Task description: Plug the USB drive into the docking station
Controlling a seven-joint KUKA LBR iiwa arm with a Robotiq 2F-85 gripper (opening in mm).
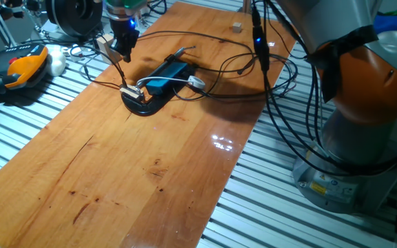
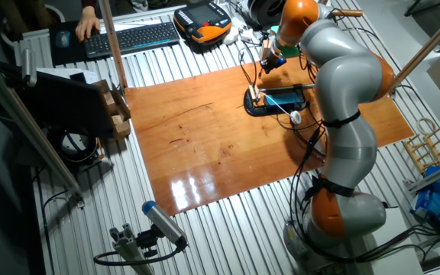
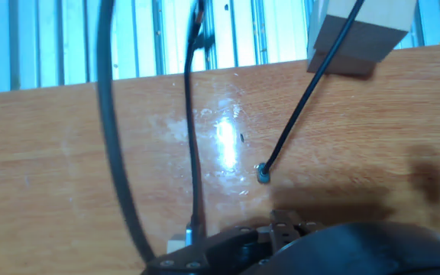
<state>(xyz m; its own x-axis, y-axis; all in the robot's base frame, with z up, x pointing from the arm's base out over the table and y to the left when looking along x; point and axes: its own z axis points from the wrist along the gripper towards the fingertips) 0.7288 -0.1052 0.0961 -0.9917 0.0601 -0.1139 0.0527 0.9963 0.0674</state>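
Observation:
The docking station [image 1: 168,75] is a flat bright-blue box on a black curved base, lying on the wooden board with several thin cables attached. It also shows in the other fixed view [image 2: 283,97]. A small silver-white piece [image 1: 131,91], possibly the USB drive, sits at the dock's near-left end. My gripper [image 1: 124,54] hangs a short way above that end, fingers pointing down. It also shows in the other fixed view [image 2: 268,63]. Whether it holds anything is unclear. The hand view shows the fingers at its bottom.
Black cables [image 1: 219,52] loop over the board around the dock. A small wooden block [image 1: 104,45] stands left of the gripper, and another [image 1: 237,27] at the board's far edge. An orange-and-black pendant [image 1: 21,67] lies left of the board on the slatted table.

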